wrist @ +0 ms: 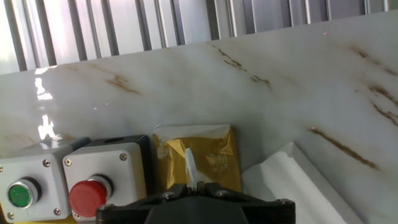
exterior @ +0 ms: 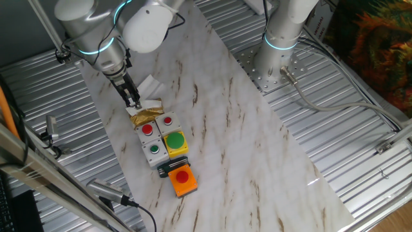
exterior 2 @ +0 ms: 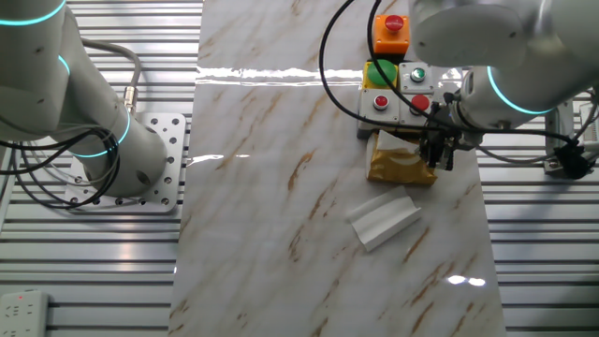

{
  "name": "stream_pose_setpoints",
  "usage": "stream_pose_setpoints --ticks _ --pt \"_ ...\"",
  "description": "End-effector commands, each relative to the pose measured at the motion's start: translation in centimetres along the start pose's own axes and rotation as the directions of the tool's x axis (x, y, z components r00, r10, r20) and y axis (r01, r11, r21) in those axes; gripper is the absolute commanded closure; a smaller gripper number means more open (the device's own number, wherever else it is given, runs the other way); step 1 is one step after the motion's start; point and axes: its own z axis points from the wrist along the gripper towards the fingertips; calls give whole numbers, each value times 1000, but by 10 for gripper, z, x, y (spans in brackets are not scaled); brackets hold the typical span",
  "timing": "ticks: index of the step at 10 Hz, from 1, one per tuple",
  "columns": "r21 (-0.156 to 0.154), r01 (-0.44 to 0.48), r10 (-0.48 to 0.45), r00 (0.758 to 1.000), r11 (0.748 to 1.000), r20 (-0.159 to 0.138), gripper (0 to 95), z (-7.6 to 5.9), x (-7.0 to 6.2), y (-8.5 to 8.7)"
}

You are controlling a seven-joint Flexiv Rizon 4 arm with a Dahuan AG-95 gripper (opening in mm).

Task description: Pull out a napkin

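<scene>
1. The claw (exterior 2: 437,150) hangs directly over the gold packet (exterior 2: 401,161); the hand view shows its fingers drawn together on a thin white tab, judged to be the napkin (wrist: 189,165), rising from the packet's slot.
2. One loose white sheet (exterior 2: 386,218) lies on the surface (exterior 2: 281,187) just beside the packet, on the side away from the grey button box (exterior 2: 398,89).
3. Handling: light, floppy and easily torn; grip the protruding tab near the slot.

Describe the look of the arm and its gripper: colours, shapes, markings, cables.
The arm is glossy silver-white, built of rounded, bulbous links, with glowing cyan rings at its joints. Its gripper is small and black, with two narrow fingers. A second similar arm stands on a perforated metal plate, grey cables trailing from its base.
</scene>
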Motion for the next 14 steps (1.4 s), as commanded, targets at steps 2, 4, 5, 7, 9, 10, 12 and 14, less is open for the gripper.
stream_pose_setpoints --ticks 2,4,5,7,9,10,12,14 --pt "-1 -2 2 1000 1000 -2 950 0 0 0" --pt "-2 -6 6 1000 1000 -5 950 -5 2 2" --pt "-1 -11 11 1000 1000 -7 950 -10 5 3" --pt "-3 -19 18 1000 1000 -11 950 -20 10 7" --pt "-6 -18 18 1000 1000 -16 950 -37 20 12" --pt "-6 -19 19 1000 1000 -21 950 -43 25 15" --pt "-7 -21 20 1000 1000 -23 950 -57 35 17" --pt "-8 -9 8 999 1000 -31 950 -70 43 14"
